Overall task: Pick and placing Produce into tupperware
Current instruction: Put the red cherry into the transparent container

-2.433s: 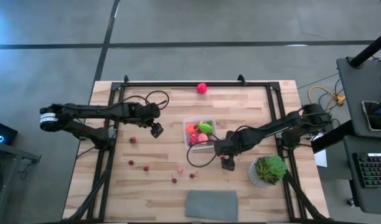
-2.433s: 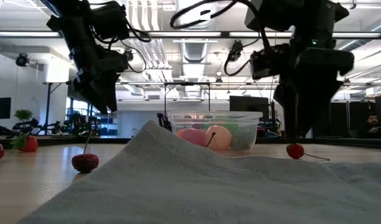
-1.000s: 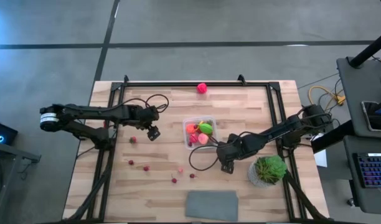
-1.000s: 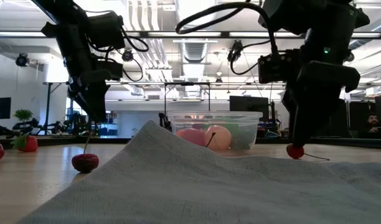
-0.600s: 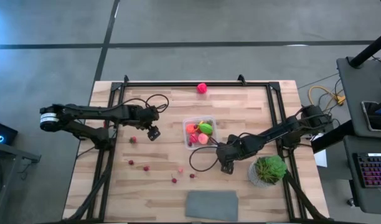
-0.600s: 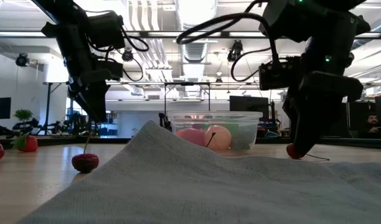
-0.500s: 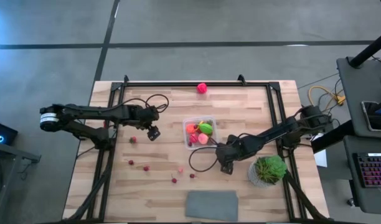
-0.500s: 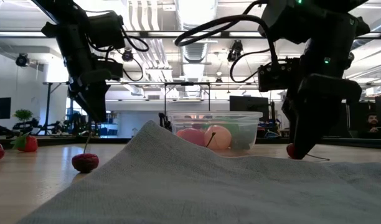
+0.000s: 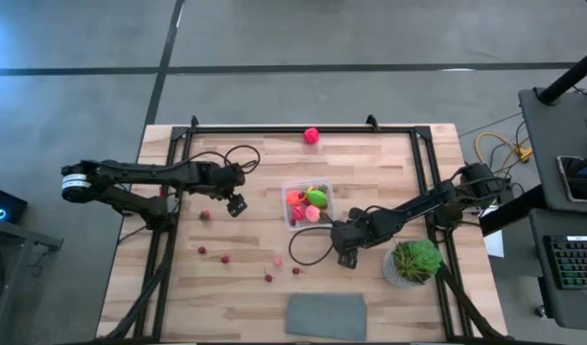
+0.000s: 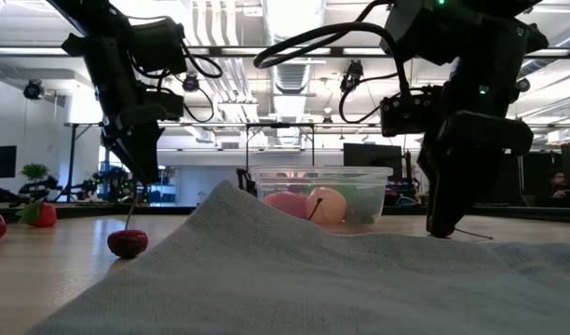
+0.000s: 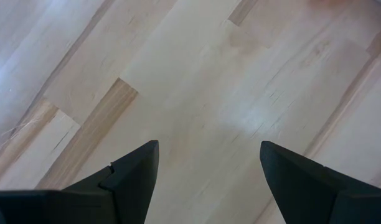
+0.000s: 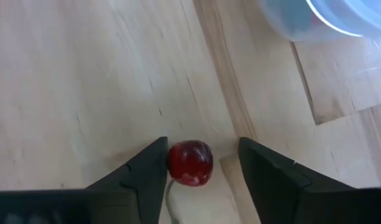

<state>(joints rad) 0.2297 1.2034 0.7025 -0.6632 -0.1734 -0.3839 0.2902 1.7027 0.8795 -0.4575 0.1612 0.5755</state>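
The left gripper (image 9: 238, 203) hangs slightly lower over bare wood left of the tupperware (image 9: 308, 204), fingers spread wide and empty. Scattered produce (image 9: 224, 259) lies on the table (image 9: 178, 287); more fills the clear tub. The right gripper (image 9: 348, 258), beside the potted plant (image 9: 413, 261), has dropped lower and narrowed its fingers around a red cherry (image 12: 190, 163), touching one finger only. In the low view the gripper now hides that cherry. No lettering is legible.
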